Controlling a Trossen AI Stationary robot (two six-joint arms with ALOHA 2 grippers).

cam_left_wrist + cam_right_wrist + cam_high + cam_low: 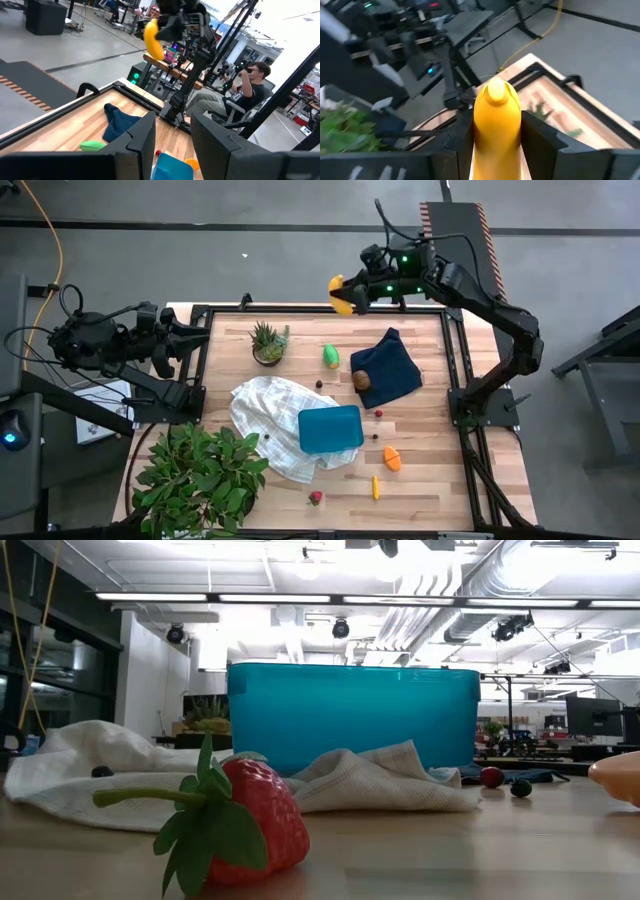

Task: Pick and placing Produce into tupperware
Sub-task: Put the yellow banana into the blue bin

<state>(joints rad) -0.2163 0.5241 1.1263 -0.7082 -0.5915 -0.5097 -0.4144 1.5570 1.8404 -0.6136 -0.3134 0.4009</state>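
Note:
My right gripper (356,292) is high over the table's far edge, shut on the yellow banana (341,293), which the left wrist view also shows as the banana (152,39). The teal tupperware (330,428) sits on a white checked cloth (268,415). On the table lie a green fruit (331,356), an orange wedge (392,458), a small carrot (376,487), a strawberry (316,498) and dark berries (378,414). A brown round fruit (361,380) rests on the navy cloth (392,365). My left gripper (172,145) waits open at the table's left edge. My right gripper pinches the banana (496,125) between its two fingers (542,137), which lie across its length. One end (496,92) sticks out beside the fingertips. The fingers point roughly level toward the table's left. The banana is lifted clear of the table.
A small spiky succulent (267,343) stands near the far left of the table. A big leafy plant (200,475) fills the near left corner. A black frame (455,360) edges the table. A person (250,85) sits beyond the right side.

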